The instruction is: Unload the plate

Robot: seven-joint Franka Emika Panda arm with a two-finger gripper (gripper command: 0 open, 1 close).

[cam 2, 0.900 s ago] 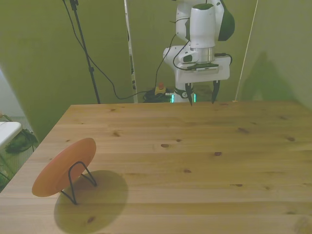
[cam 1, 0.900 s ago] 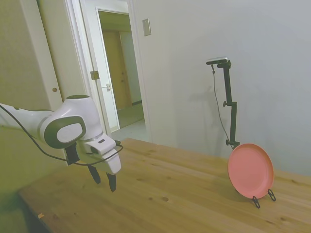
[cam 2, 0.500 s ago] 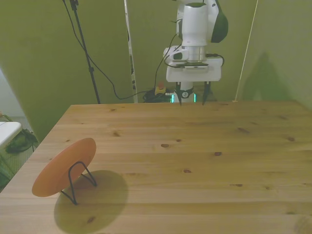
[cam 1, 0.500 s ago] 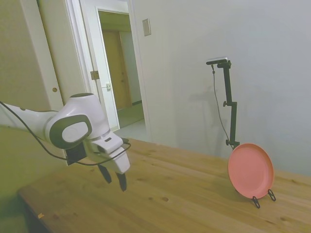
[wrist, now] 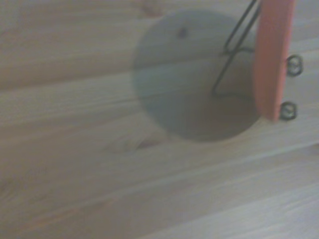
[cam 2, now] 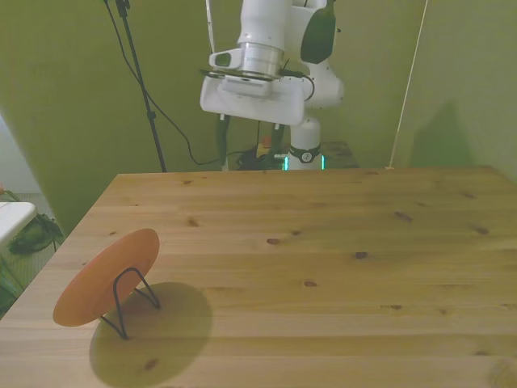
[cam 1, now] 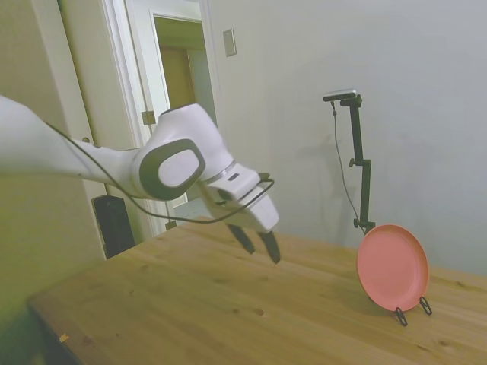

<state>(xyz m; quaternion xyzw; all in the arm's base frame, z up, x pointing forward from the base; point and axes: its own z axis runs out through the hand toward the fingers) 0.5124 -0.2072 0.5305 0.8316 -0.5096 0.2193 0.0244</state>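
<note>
While the white arm reaches in from the side view's left, its gripper hangs in the air above the wooden table, fingers spread apart and holding nothing. Further right in that view, well apart from the gripper, the plate stands almost upright, leaning in the thin black wire stand near the table's end. In the front view the plate sits by the front view's left edge of the table (a round shadow lies beneath it), with the gripper up over the far edge. The wrist view shows the plate edge-on against the stand.
</note>
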